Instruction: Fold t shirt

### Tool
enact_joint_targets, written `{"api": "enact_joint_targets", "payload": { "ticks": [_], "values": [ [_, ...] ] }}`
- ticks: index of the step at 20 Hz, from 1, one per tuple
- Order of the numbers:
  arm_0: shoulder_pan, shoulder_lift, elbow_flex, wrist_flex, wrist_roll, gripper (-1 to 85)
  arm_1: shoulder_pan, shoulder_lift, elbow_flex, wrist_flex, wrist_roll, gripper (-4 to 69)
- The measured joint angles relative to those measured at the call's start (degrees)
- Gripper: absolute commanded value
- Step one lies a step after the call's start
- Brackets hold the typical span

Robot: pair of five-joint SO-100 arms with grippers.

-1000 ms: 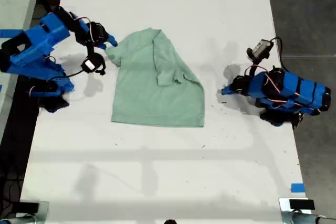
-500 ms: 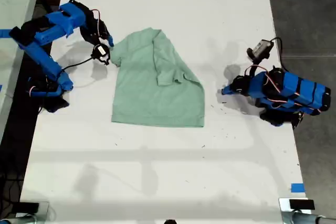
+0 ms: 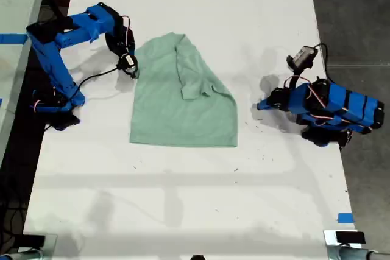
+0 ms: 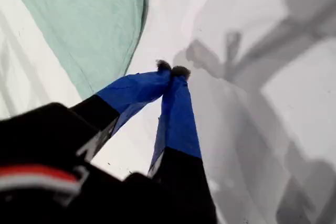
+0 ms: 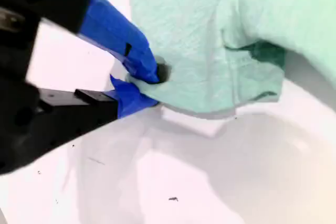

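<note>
The pale mint-green t shirt (image 3: 183, 108) lies flat and wrinkled on the white table (image 3: 201, 4), with one side folded over its middle. My second gripper (image 3: 130, 66) is at the shirt's sleeve edge, on the exterior view's left. In the second wrist view, my second gripper (image 5: 149, 87) is shut on the hem of the shirt (image 5: 226, 35), which is raised slightly off the table. My first gripper (image 3: 261, 105) rests low on the table at the exterior view's right, apart from the shirt. Its blue fingertips (image 4: 178, 72) touch with nothing between them, and the shirt (image 4: 89, 24) lies beyond.
The first arm's folded body (image 3: 332, 111) sits near the table's edge on the exterior view's right, with dark floor (image 3: 359, 16) beyond. The second arm's base (image 3: 55, 98) stands at the table's left edge in the exterior view. Blue tape (image 3: 345, 217) marks the table's near right corner in that view.
The second arm has swung from the exterior view's left toward the shirt. Its gripper has come down onto the sleeve edge and closed. The first arm has not moved.
</note>
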Motion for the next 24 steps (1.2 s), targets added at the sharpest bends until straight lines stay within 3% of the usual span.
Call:
{"api": "enact_joint_targets", "payload": {
  "ticks": [4,9,10,12,13,14,17,19,21,24],
  "values": [
    [16.88,1.05,-13.71,7.82,-9.93,-0.1,0.0,0.0,0.0,0.0,0.0,-0.2],
    [33.57,-11.51,-33.66,10.02,-18.46,-0.1,0.0,0.0,0.0,0.0,0.0,-0.2],
    [34.72,-11.95,-35.51,10.37,-19.51,-0.1,0.0,0.0,0.0,0.0,0.0,-0.2],
    [36.3,-12.04,-37.62,10.11,-20.57,18.4,0.0,0.0,0.0,0.0,0.0,-0.2],
    [37.0,-12.39,-38.14,10.11,-20.57,16.2,0.0,0.0,0.0,0.0,0.0,-0.2],
    [37.35,-13.27,-38.76,10.55,-20.48,0.1,0.0,0.0,0.0,0.0,0.0,-0.2],
    [33.93,-11.25,-35.51,14.24,-20.39,0.1,0.0,0.0,0.0,0.0,0.0,-0.2],
    [29.71,1.93,-21.71,8.35,-20.13,0.0,0.0,0.0,0.0,0.0,0.0,-0.2],
    [26.28,17.05,-13.01,7.91,-18.28,0.0,0.0,0.0,0.0,0.0,0.0,-0.2],
    [29.27,38.94,3.08,4.48,-18.46,0.0,0.0,0.0,0.0,0.0,0.0,-0.2]
  ]
}}
